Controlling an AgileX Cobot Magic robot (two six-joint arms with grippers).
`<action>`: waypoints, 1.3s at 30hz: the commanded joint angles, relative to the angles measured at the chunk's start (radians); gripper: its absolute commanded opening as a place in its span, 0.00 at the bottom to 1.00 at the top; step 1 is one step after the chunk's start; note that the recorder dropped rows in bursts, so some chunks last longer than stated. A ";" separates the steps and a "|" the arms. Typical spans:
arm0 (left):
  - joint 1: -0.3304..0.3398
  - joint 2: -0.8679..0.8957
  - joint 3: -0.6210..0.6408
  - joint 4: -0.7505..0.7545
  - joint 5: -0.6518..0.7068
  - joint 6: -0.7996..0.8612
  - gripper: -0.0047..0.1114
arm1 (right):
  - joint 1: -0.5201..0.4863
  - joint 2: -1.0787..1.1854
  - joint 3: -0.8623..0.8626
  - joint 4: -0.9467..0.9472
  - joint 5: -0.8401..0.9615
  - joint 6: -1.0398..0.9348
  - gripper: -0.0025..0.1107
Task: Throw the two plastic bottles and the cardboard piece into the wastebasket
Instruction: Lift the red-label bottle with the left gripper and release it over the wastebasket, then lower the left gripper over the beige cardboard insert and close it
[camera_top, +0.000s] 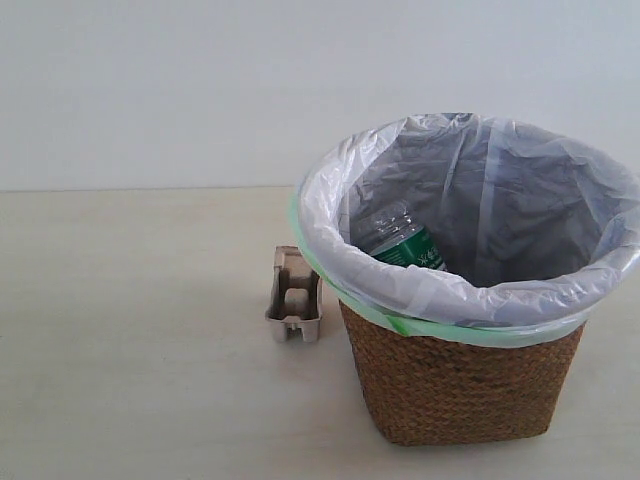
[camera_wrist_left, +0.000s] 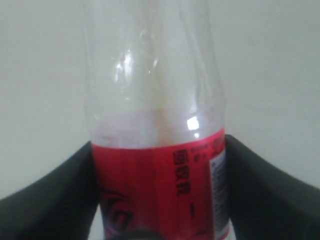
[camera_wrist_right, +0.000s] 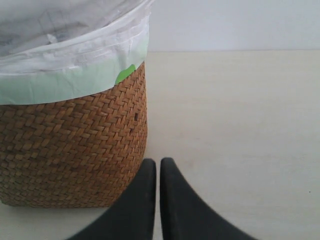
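The wicker wastebasket (camera_top: 465, 385) with its white liner stands at the right of the exterior view. Inside it lies the bottle with the green-white label (camera_top: 405, 245); its cap is hidden. The grey-brown cardboard piece (camera_top: 294, 296) rests on the table just left of the basket. Neither arm shows in the exterior view. In the left wrist view my left gripper (camera_wrist_left: 159, 195) is shut on the red-white labelled bottle (camera_wrist_left: 160, 185), a black finger on each side; its cap is out of view. My right gripper (camera_wrist_right: 158, 165) is shut on nothing, low beside the wastebasket (camera_wrist_right: 70, 145).
A pale wooden table (camera_top: 130, 380) carries everything, with a plain light wall behind. To the right of the basket in the right wrist view there is bare table (camera_wrist_right: 240, 115).
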 joint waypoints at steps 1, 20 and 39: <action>0.001 0.064 -0.020 -0.409 -0.253 0.362 0.07 | -0.005 -0.004 -0.001 -0.005 -0.005 -0.004 0.02; -0.187 0.339 -0.590 -1.312 -0.131 0.808 0.81 | -0.005 -0.004 -0.001 -0.005 -0.005 -0.004 0.02; -0.187 0.431 -0.512 -0.724 -0.184 0.553 0.81 | -0.005 -0.004 -0.001 -0.005 -0.005 -0.004 0.02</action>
